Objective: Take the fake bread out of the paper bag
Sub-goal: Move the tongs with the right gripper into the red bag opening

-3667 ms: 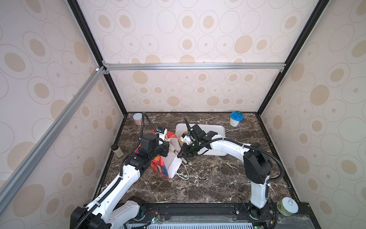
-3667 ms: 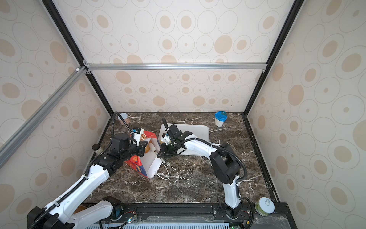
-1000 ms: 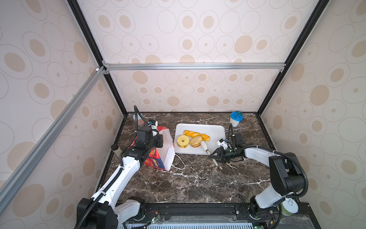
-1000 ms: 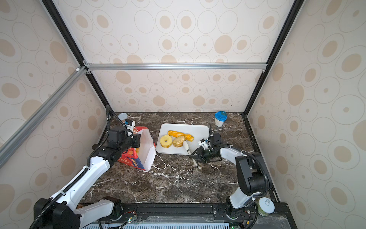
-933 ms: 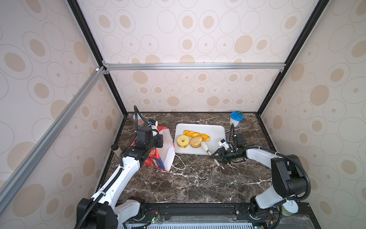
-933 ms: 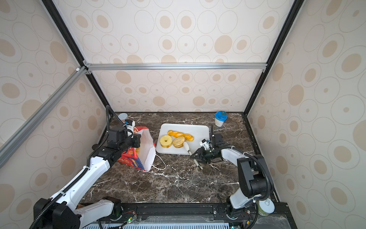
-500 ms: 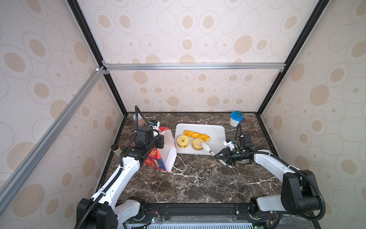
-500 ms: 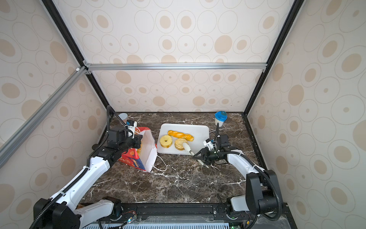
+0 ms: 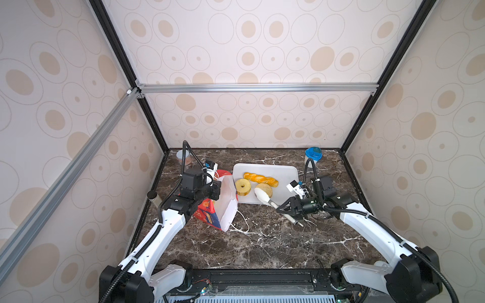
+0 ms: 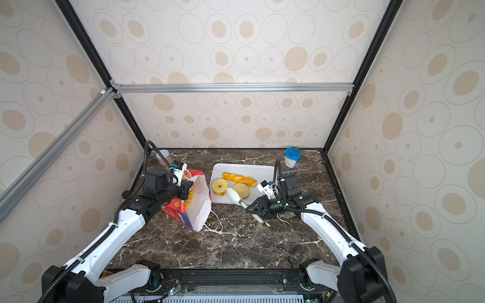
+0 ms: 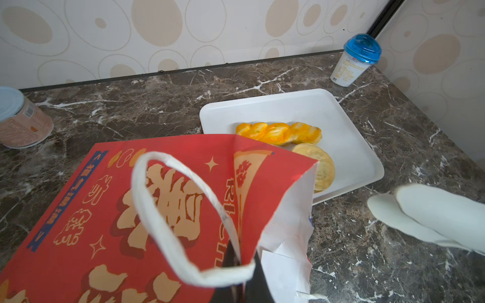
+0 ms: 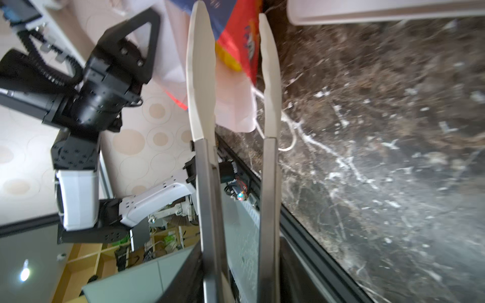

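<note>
Left wrist view puts the red paper bag (image 11: 157,215) right under my camera, its white string handle (image 11: 217,274) looped across the gold characters. My left gripper (image 11: 242,278) has its jaws pressed together on the bag's rim. In both top views the left gripper (image 9: 215,190) holds the bag (image 9: 227,202) tilted, with its white-lined mouth open toward the white tray (image 9: 286,173).

Through that mouth, in a top view, I can see a ridged yellow bread (image 10: 190,196) inside the bag. Three more breads lie on the tray: the twisted braid (image 9: 259,179) toward the back, the ring (image 9: 242,186) nearest the bag, and the flat round bun (image 9: 267,190) just beside the ring.

My right gripper (image 9: 288,210) is clamped on a pair of tongs (image 9: 273,202). In the right wrist view the tongs (image 12: 200,65) have their white tips apart with nothing between them. From above, one tip overlaps the flat bun — whether it touches, I cannot tell.

A blue-lidded cup (image 9: 312,156) stands at the back right of the marble table (image 9: 262,249), and a can (image 11: 18,120) at the back left.
</note>
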{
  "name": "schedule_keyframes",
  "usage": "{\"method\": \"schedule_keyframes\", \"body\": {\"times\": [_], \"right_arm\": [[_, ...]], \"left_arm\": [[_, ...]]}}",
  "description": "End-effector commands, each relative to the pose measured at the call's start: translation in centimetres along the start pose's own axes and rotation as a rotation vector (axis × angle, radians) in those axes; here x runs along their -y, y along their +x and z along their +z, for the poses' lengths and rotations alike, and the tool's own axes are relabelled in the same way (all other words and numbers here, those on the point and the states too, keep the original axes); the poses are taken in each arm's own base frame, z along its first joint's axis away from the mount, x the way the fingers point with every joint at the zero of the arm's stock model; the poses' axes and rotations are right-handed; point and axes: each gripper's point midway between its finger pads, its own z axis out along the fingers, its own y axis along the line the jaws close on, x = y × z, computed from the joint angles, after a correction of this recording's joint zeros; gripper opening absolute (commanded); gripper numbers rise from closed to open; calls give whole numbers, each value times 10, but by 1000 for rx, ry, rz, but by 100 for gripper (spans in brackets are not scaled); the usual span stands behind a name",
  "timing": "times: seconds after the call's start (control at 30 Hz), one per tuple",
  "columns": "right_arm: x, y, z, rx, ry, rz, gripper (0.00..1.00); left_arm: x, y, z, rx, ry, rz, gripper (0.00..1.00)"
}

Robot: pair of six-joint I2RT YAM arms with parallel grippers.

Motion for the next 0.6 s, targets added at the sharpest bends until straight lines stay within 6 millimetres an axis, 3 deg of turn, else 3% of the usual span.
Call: {"method": "schedule_keyframes", "body": {"times": [0.0, 0.1, 0.3, 0.57], "right_arm": [[-27, 22, 6, -53, -43, 15, 42], [-37, 31, 23, -75, -67, 6, 41], [-56, 36, 75, -142, -89, -72, 42], [-17, -5, 138, -38, -13, -43, 43]], "left_arm": [[16, 1, -8, 18, 49, 107, 0], [23, 8, -11, 18, 69, 131, 0], [37, 17, -14, 28, 102, 129, 0], [53, 27, -14, 11, 149, 133, 0]]}}
